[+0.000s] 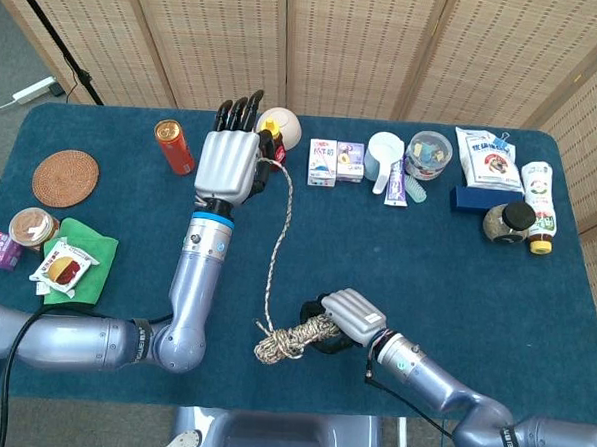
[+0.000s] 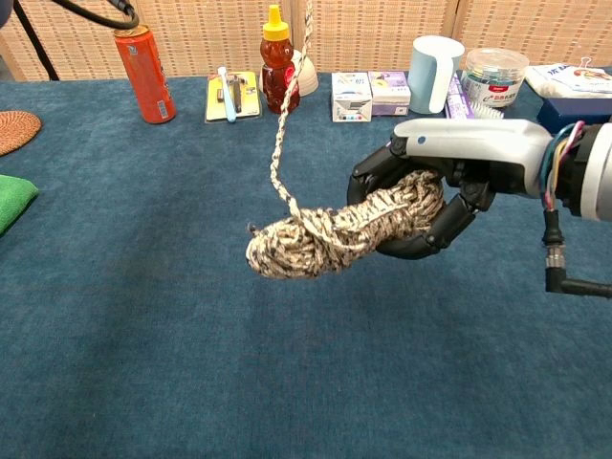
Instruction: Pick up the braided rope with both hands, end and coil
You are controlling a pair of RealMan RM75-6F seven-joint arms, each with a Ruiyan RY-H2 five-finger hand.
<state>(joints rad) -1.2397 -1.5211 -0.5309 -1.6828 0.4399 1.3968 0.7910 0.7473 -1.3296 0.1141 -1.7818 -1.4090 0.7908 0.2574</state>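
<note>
Rope: the speckled beige-and-brown braided rope (image 2: 330,232) is off the dark blue felt tabletop (image 2: 143,316) — a thick wound bundle with a single strand rising from it.
Coil axis: in the chest view the bundle lies roughly level, its long axis running left to right, slightly higher at the held end; its free blunt end points toward the robot's left.
Right hand: the silver-backed right hand with black fingers (image 2: 435,196) grips the coil's right end, its fingers curled round underneath the bundle.
Strand: it leaves the bundle near its left part and climbs out of the top of the chest view; in the head view it runs from the coil (image 1: 290,338) toward the far side of the table, up to the left hand.
Left hand: the left hand (image 1: 229,164) is raised near the far row of goods, back of the hand to the camera, fingers extended — the strand's upper end meets it at its right edge, held there; the exact pinch is hidden.
Nearby: a red squeeze bottle with a yellow cap (image 2: 278,63) and an orange drink can (image 2: 143,74) stand at the far edge.
</note>
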